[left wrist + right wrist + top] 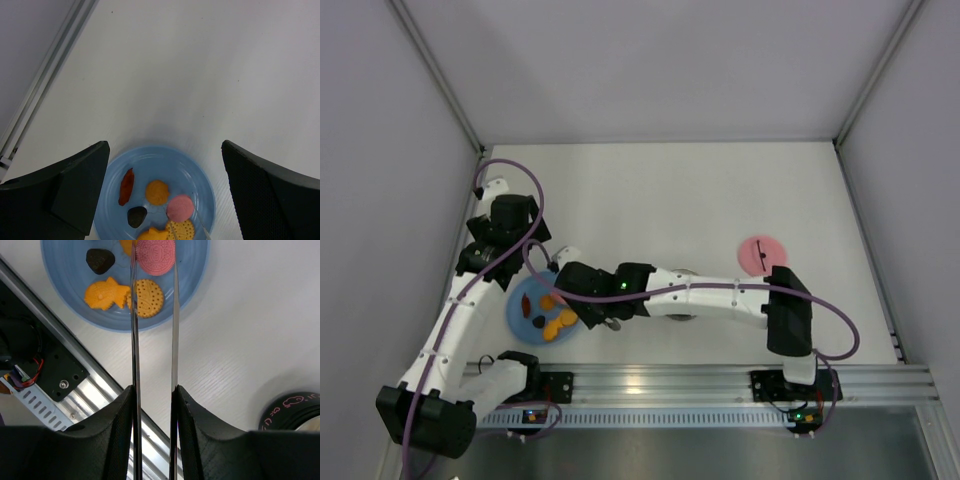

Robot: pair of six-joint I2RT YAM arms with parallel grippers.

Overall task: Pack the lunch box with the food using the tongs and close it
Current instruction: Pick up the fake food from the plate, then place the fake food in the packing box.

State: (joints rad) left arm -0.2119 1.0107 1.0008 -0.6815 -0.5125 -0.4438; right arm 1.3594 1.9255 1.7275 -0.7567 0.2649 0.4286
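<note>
Right claw [154, 390]: clamping the tongs [134, 340], whose tips are flanking the pink piece [156, 256] on the blue plate [60, 270]. Left claw [164, 150]: hovering behind the plate, jaws standing apart.

It was a robotics lab by every sign, a test cell rather than anyone's kitchen. The white counter [670, 200] stood boxed in on three sides by plain pale panels [650, 60], which were held by slim metal posts [435, 75] at the far corners. A slotted aluminium rail [670, 378] ran along the near edge. Two black-and-white robot arms were bolted to it, the left arm [455, 320] and the right arm [710, 298], with purple cables [510, 163] looping loose. Small electronics [22, 379] with bare coloured wires sat by the rail. On a blue plate [65, 305] lay toy food [105, 294], moulded biscuit shapes.
</note>
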